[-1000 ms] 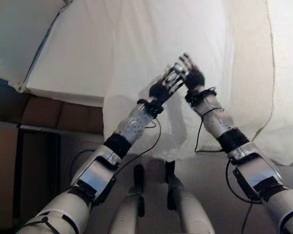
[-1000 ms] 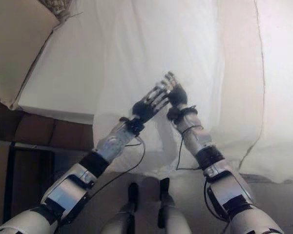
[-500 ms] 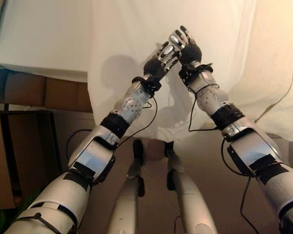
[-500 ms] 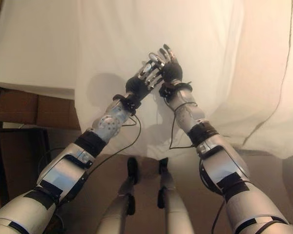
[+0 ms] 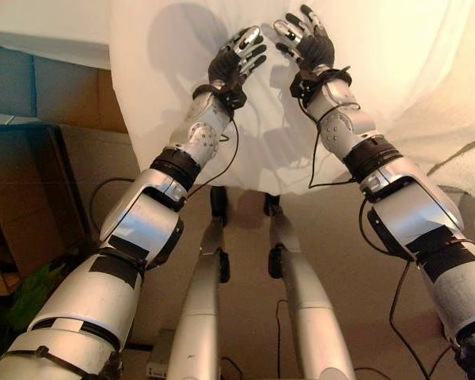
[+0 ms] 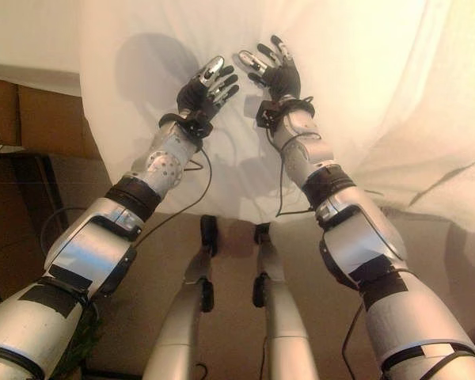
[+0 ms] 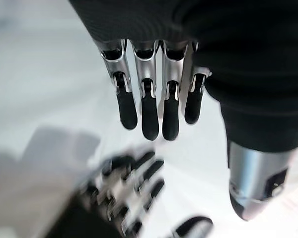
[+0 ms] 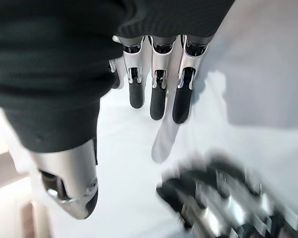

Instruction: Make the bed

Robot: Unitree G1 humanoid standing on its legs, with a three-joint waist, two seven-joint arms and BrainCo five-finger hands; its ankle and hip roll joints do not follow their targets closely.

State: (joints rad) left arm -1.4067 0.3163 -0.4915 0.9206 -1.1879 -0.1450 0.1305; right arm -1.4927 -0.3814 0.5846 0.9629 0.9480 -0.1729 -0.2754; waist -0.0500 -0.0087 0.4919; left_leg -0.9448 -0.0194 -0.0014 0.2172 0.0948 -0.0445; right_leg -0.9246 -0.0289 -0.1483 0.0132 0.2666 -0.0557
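Left eye view: both hands raised, side by side, before the white sheet (image 5: 182, 119).
Left hand (image 5: 231, 63) and right hand (image 5: 305, 43) spread their fingers, holding nothing; the sheet hangs over the bed's edge.

- Tan floor (image 5: 332, 285), low in the head views, reaching to the left side.
- Brown padded panels (image 6: 32, 119) side by side at upper left, with a seam between them.
- Dark thin frame (image 5: 67, 186) just below those panels, one rail level, another slanting down.
- Green leaves (image 5: 12, 313) at the lower left edge.
- Small pale box (image 5: 160, 364) on the floor by the bottom edge.
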